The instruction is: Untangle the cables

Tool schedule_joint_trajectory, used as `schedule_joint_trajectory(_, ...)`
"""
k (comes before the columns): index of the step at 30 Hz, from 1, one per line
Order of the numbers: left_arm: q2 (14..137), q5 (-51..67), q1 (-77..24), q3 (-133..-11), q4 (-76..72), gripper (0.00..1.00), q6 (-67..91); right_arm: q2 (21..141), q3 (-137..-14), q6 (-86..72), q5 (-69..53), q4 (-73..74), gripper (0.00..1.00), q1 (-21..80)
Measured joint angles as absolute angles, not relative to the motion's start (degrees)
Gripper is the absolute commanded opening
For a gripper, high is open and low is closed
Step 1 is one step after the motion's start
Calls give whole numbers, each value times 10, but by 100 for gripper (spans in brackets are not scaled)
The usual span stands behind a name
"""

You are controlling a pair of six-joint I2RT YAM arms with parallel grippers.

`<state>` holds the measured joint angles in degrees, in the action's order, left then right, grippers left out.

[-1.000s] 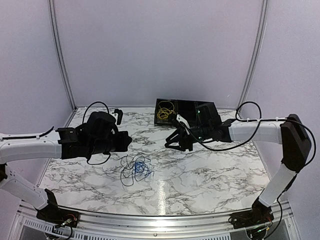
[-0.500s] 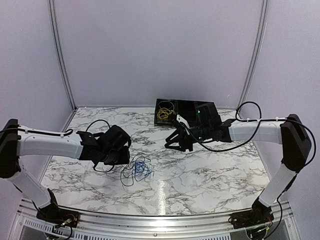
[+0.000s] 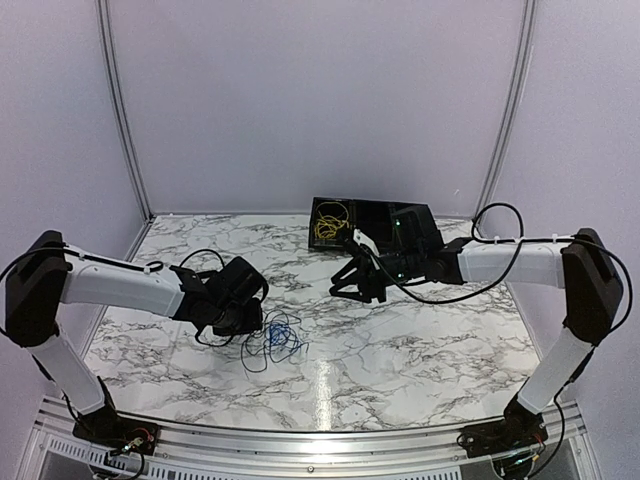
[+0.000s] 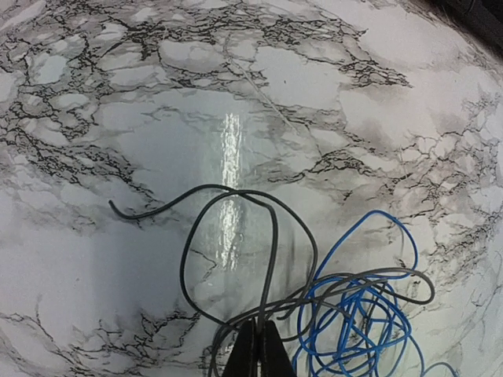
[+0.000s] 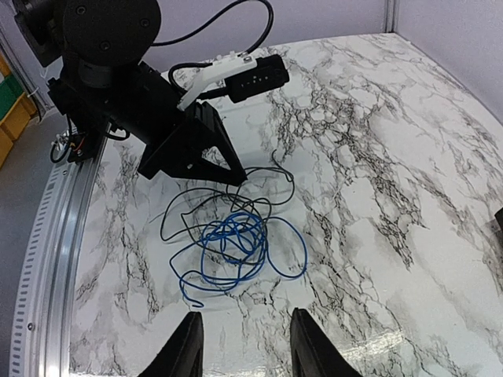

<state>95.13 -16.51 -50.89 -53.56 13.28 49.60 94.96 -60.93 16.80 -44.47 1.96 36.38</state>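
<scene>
A blue cable [image 3: 280, 334] and a black cable [image 3: 255, 345] lie tangled together on the marble table. In the left wrist view the black cable [image 4: 236, 251] loops beside the blue cable [image 4: 361, 322]. My left gripper [image 4: 259, 338] is shut on a strand of the black cable at the tangle's left edge; it also shows in the top view [image 3: 250, 318]. The yellow cable [image 3: 330, 225] lies in the black tray [image 3: 375, 212] at the back. My right gripper [image 3: 345, 285] is open and empty, above the table right of the tangle; its wrist view shows both cables [image 5: 232, 239].
The black tray stands at the back middle of the table against the wall. The left arm's body [image 5: 118, 71] stands over the tangle's far side in the right wrist view. The table's front rail [image 3: 300, 445] runs along the near edge.
My left arm has come down to the tangle, and has closed on the black cable. The right arm has not moved.
</scene>
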Motion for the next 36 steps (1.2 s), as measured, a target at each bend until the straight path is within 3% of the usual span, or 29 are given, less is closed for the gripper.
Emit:
schedule_joint_trajectory(7, 878, -166, -513, -530, 103, 0, 427, 950, -619, 181, -443, 43, 40, 364)
schedule_joint_trajectory(15, 685, -136, -523, -522, 32, 0, 315, 950, -799, 230, -440, 157, 65, 364)
schedule_joint_trajectory(20, 677, -81, -530, -529, 19, 0, 275, 954, -936, 268, -451, 203, 67, 384)
schedule_joint_trajectory(28, 693, -48, -555, -549, 16, 0, 261, 993, -929, 306, -451, 230, 62, 435)
schedule_joint_trajectory(30, 695, -43, -562, -555, 16, 0, 257, 1001, -915, 315, -451, 231, 57, 442)
schedule_joint_trajectory(32, 696, -39, -571, -562, 16, 0, 254, 1007, -901, 319, -450, 232, 46, 446)
schedule_joint_trajectory(34, 696, -38, -577, -569, 15, 0, 251, 1013, -898, 322, -449, 231, 28, 447)
schedule_joint_trajectory(36, 696, -37, -581, -573, 15, 0, 250, 1015, -898, 322, -449, 230, 3, 447)
